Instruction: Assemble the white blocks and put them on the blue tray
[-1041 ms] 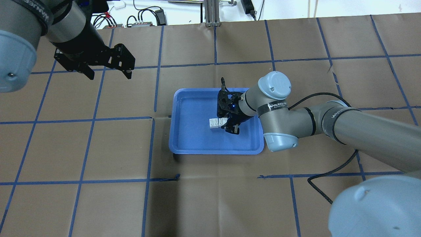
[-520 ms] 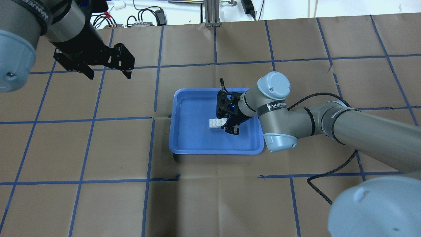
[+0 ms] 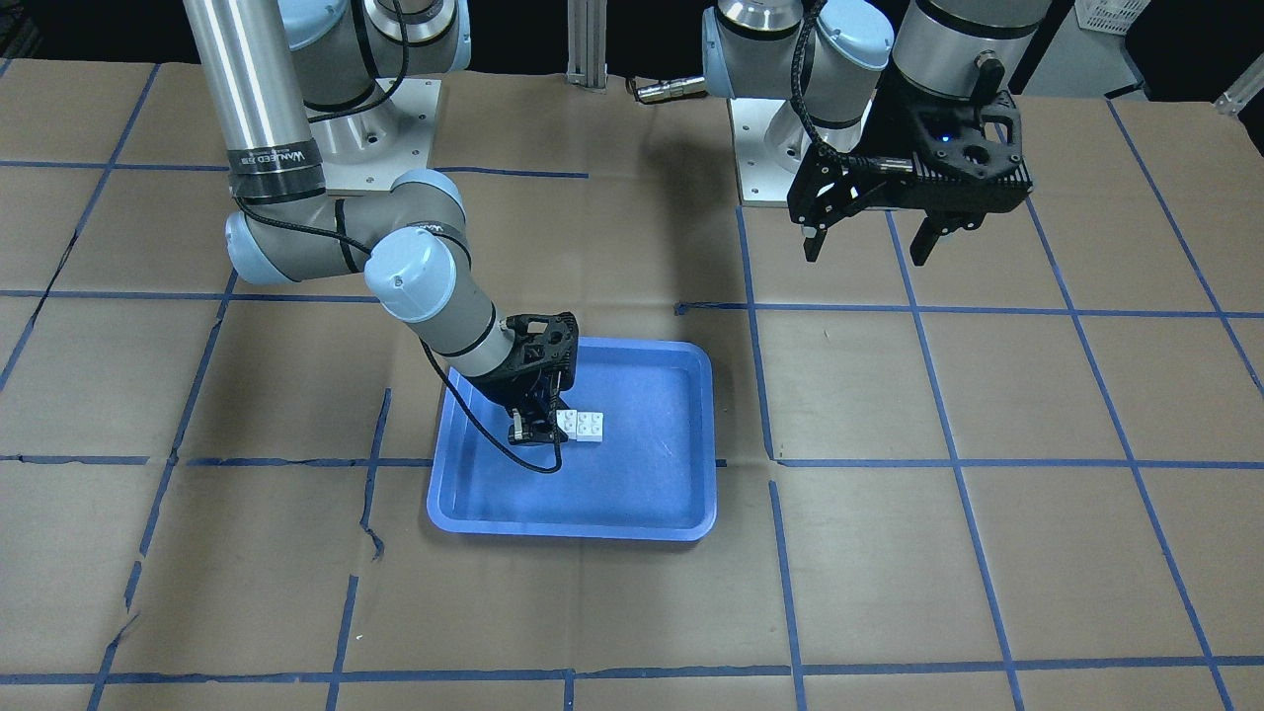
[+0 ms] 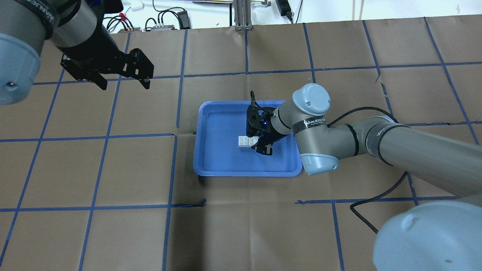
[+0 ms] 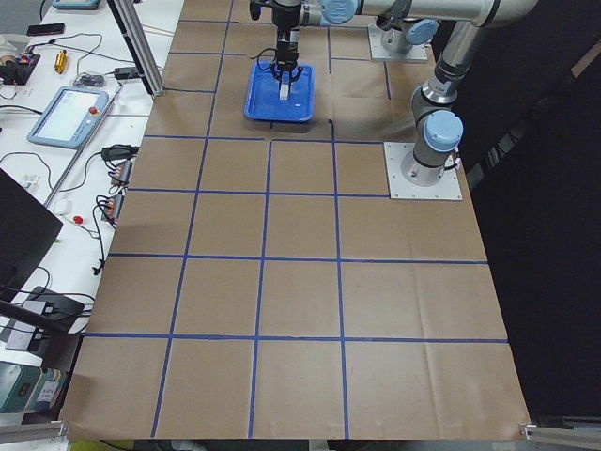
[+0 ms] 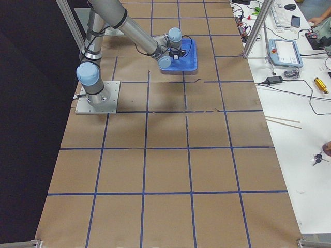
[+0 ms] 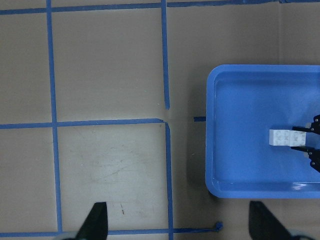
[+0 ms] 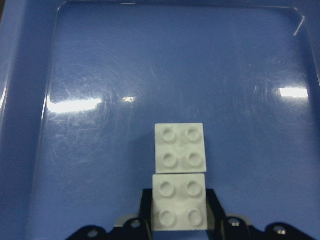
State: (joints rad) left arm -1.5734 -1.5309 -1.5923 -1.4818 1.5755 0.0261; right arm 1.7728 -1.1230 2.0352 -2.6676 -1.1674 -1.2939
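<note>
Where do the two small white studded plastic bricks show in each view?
Front-facing: white bricks, tray centre.
Overhead: bricks, tray centre.
Exterior left: bricks, tiny speck, top.
Exterior right: not discernible on tray.
Left wrist: bricks, right side.
Right wrist: bricks, bottom centre.
Shared landmark: shallow rectangular blue plastic tray.

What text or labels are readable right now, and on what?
"WANJEED", rest blurred: black band on the right arm's grey wrist link.
"WANJEED", rest blurred: black band on its silver upper tube.
Small white studded plastic blocks, big blue plastic tray: unmarked.
</note>
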